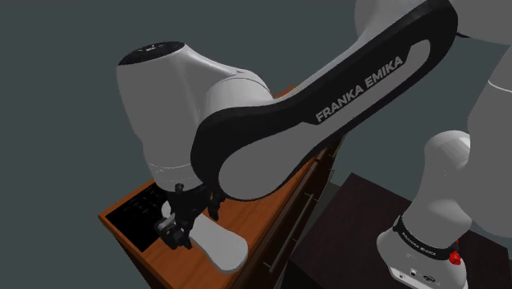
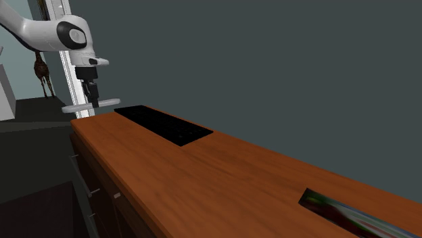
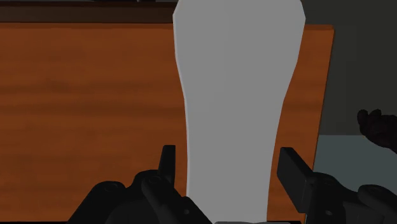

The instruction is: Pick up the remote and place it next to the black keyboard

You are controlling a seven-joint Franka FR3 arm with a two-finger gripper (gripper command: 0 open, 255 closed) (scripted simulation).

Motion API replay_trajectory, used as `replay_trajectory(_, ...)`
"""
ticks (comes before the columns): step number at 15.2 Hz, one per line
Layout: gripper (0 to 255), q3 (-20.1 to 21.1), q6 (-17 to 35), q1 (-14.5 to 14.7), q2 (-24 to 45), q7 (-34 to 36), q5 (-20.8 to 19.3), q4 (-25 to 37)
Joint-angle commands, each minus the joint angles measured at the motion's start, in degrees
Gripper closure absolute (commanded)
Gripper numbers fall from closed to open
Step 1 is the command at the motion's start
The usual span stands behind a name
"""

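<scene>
Grips a long, flat, pale grey remote (image 3: 238, 95) across its width in the all-black two-finger pincer (image 3: 228, 159). Clamps it from both sides with the black fingers (image 3: 167, 162), one at each long edge, with the remote's wider part stretching away ahead of them.

Reaches down from the white Franka arm (image 1: 328, 98) with dark joints to one end of a long, reddish-brown wooden counter (image 2: 203, 176).

In the second exterior view, holds the remote level and crosswise under the downward-pointing pincer. Carries it a little above the counter's end, clear of the wood, close by the short edge of a flat, black, rectangular keyboard (image 2: 162, 125) lying on that end.

In the shoulder view, shows the same grip just beside the keyboard. Has the remote's broad, rounded end jutting toward that view's lower right, over bare wood.

Elsewhere, on the counter's far stretch, well apart from the keyboard: a flat, multicoloured thing (image 2: 341, 211), too blurred to name. Along the counter's front: dark drawer fronts (image 1: 299, 209) with thin bar handles. At the shoulder view's lower right: the dark box stand (image 1: 353, 230) under the arm's white base.
</scene>
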Motion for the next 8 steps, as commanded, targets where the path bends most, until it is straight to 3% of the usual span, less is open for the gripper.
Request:
replay_trajectory(1,255,0.00,1.41,0.10,0.57,0.30,-0.27,-0.83)
replay_trajectory(8,255,-0.27,6.30,0.35,3.36,1.19,-1.55,-3.10)
